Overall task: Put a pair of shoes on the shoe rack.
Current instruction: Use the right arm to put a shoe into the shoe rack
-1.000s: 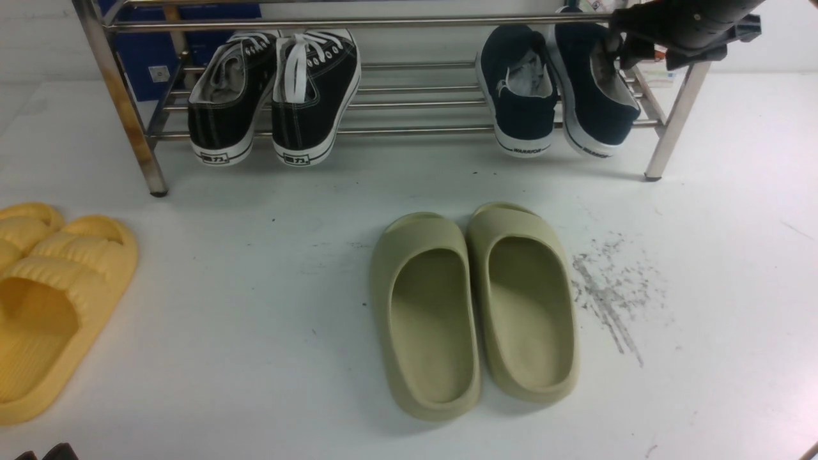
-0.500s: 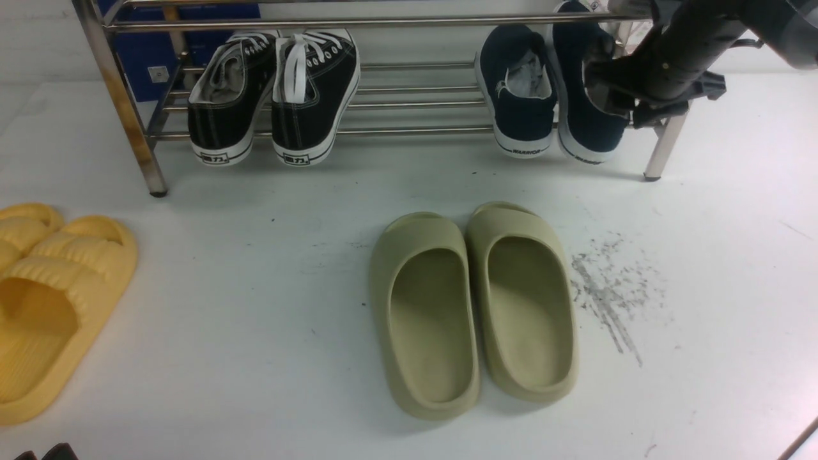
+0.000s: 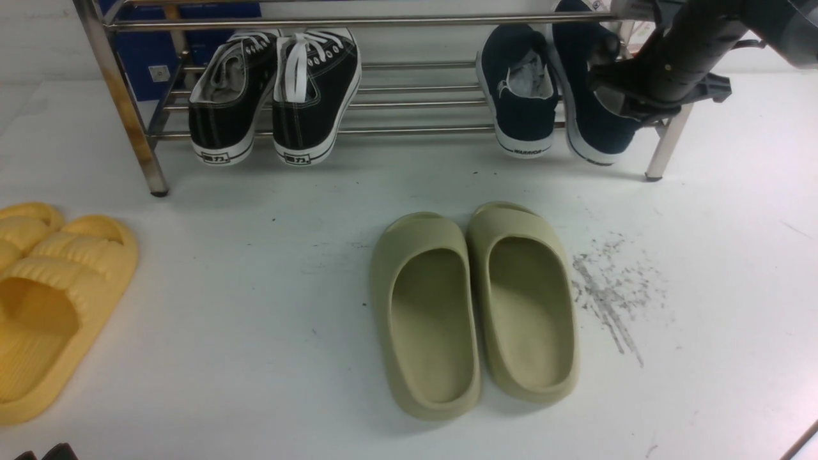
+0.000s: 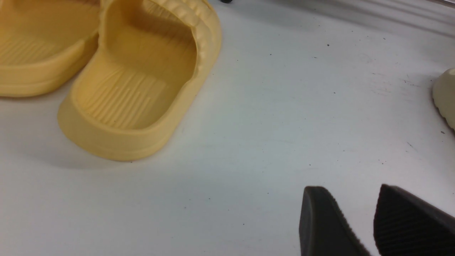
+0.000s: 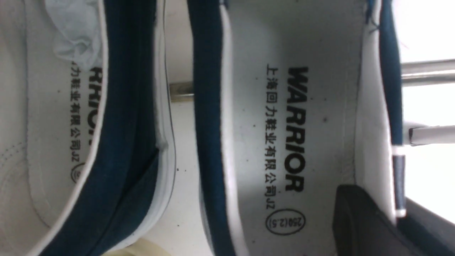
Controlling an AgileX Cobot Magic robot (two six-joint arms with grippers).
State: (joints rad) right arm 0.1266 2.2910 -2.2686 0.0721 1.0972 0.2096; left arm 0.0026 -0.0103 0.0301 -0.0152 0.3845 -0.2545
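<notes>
Shoes first: the navy shoes (image 3: pixel 523 108) both sit on the lower shelf of the shoe rack (image 3: pixel 422 131), toward 1 o'clock in the front view. Their white-soled heels hang over the front bar and their toes point to 12 o'clock. They stand side by side with a narrow gap between them. The inner one has crumpled paper (image 3: pixel 529 71) in it. The outer navy shoe (image 3: pixel 594 137) stands beside the rack's end leg (image 3: pixel 668 144) and is partly hidden by the right arm.

The right end effector (image 3: pixel 612 86) is at that outer shoe's collar and pinches its side wall near the heel. In the right wrist view one dark finger (image 5: pixel 359 220) lies inside on the grey insole printed WARRIOR. The other lies outside the wall, with the canvas between them.

Black sneakers (image 3: pixel 313 96) with white laces share the same shelf toward 11 o'clock, beside the rust-stained leg (image 3: pixel 124 102).

On the white table (image 3: pixel 255 268), green slides (image 3: pixel 524 306) lie together near the centre, at 6 o'clock from the navy pair. Dark scuff marks (image 3: pixel 607 294) lie at 3 o'clock from them. Yellow slides (image 3: pixel 57 300) lie at the 8 o'clock edge.

The left end effector (image 4: pixel 350 199) hangs low over bare table near a yellow slide, its fingers spread apart and empty.
</notes>
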